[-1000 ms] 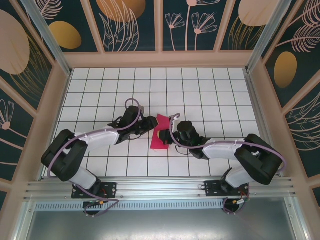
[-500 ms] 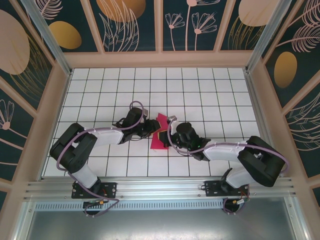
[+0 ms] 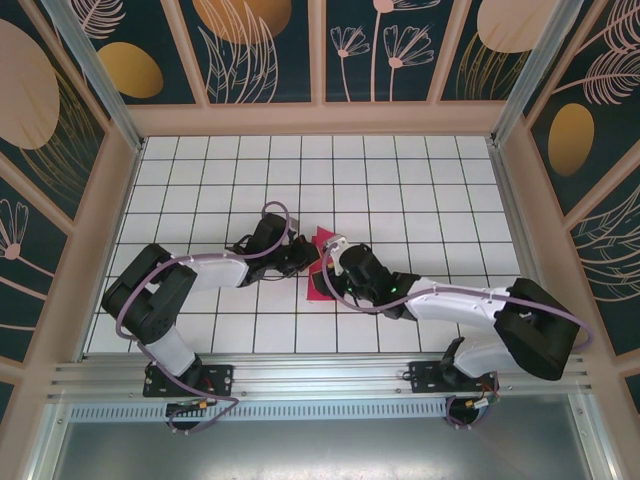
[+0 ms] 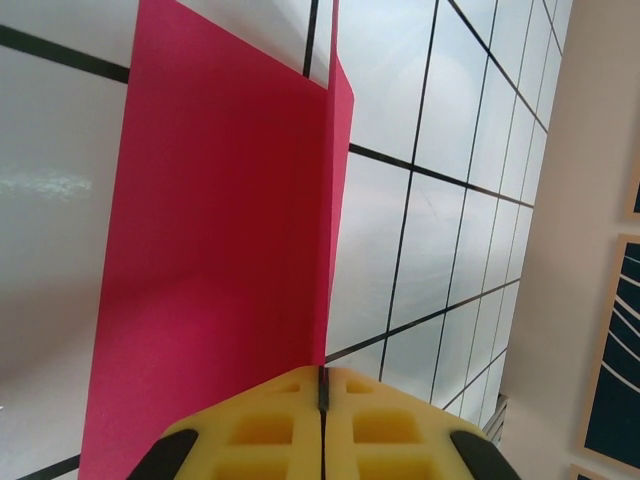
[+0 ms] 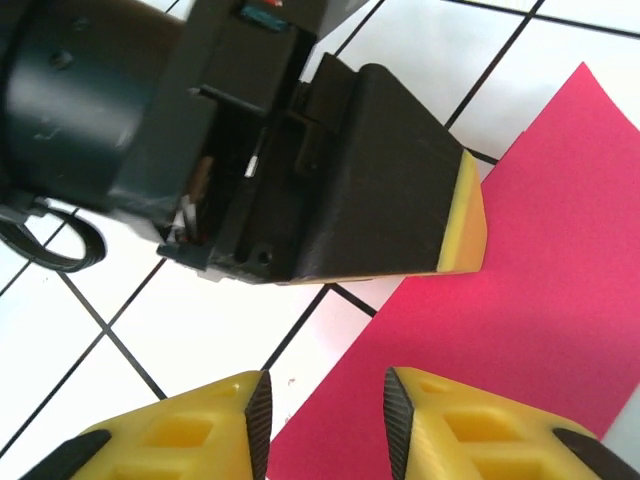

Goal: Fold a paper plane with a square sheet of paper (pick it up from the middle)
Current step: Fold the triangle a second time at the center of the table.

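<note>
Pinching the thin magenta-pink square sheet of paper (image 4: 220, 250) at its raised fold, the left tool (image 4: 322, 385) steadies it while the right tool (image 5: 325, 395) hovers beside it, jaws apart.

The right gripper's (image 5: 325, 425) two yellow fingers (image 5: 190, 435) stand apart over the square sheet of paper (image 5: 530, 310), magenta-pink on the white gridded table (image 5: 120, 330). The left gripper (image 5: 462, 228), black with a yellow pad, has its tip at the sheet's edge.
</note>
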Controlling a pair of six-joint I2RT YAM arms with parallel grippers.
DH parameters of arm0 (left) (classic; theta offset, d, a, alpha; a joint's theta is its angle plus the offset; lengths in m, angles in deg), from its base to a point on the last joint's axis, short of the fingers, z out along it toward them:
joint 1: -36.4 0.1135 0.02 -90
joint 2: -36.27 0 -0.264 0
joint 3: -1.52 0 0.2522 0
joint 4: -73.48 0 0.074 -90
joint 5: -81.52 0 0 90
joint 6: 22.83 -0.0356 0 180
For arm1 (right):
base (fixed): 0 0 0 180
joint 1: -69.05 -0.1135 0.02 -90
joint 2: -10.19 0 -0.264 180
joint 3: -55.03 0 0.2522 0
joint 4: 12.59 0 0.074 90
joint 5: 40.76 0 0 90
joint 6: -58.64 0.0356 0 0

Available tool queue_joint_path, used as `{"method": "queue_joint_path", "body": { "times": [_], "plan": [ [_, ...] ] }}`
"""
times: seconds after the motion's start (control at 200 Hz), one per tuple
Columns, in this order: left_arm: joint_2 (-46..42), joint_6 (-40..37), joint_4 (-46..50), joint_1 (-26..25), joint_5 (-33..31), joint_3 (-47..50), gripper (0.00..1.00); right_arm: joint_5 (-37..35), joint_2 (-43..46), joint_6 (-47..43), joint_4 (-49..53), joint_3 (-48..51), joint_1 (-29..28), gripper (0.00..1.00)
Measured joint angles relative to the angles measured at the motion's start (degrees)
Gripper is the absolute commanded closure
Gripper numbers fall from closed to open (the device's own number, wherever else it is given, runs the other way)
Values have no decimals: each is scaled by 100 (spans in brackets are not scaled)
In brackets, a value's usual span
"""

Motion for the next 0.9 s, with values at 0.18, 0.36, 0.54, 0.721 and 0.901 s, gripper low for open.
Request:
{"method": "queue_joint_path", "body": {
  "times": [0.18,0.36,0.54,0.721,0.901],
  "plan": [
    [0,0,35,0,0,-92,91,-487,144,-280,883,-369,-229,52],
    [13,-2,59,0,-2,-129,91,-1014,-514,-308,1655,-1220,-772,51],
    [13,-7,105,0,-2,-133,90,-1731,-1272,-197,2262,-1733,-1075,51],
    [13,-26,151,0,-2,-133,89,-2155,-1508,-81,2629,-1965,-1119,62],
    [13,-48,234,0,-2,-149,88,-2262,-1513,-26,2828,-2076,-1121,76]
  ]
}}
